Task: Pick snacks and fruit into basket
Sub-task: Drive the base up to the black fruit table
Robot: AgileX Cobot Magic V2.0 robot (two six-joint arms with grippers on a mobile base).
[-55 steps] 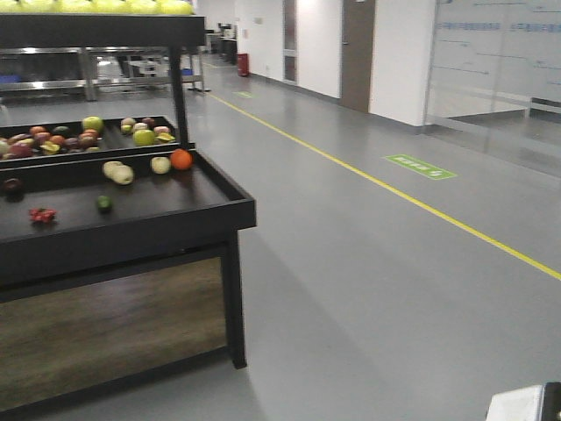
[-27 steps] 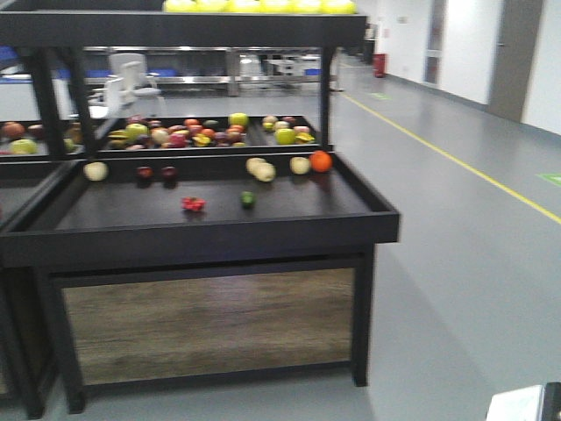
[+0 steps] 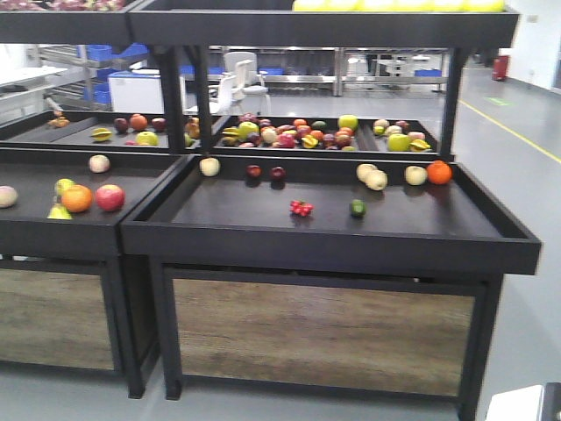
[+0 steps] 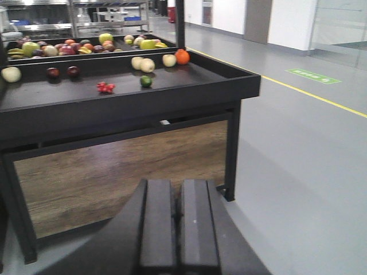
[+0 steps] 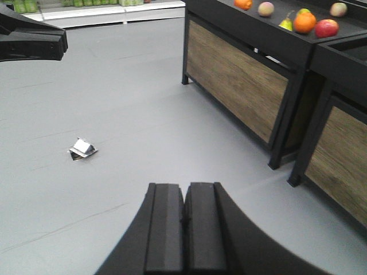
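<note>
A round dark-green fruit (image 3: pixel 358 208) lies on the black display stand (image 3: pixel 333 246), also in the left wrist view as the fruit (image 4: pixel 146 81) on the stand (image 4: pixel 132 103). Near it are a red berry cluster (image 3: pixel 301 208), pale apples (image 3: pixel 372 176) and an orange (image 3: pixel 439 172). The snacks and the basket are out of view. My left gripper (image 4: pixel 176 189) is shut and empty, low in front of the stand. My right gripper (image 5: pixel 184 192) is shut and empty above the grey floor.
A second stand (image 3: pixel 53 230) with fruit adjoins on the left. A rear tier (image 3: pixel 324 133) holds several mixed fruits under a top shelf (image 3: pixel 324 26) on posts. A small silver object (image 5: pixel 83 148) lies on the floor. A yellow floor line (image 4: pixel 309 94) runs at the right.
The front view has swung left: the stand moved from the left edge to the centre, and the second stand on the left came into view.
</note>
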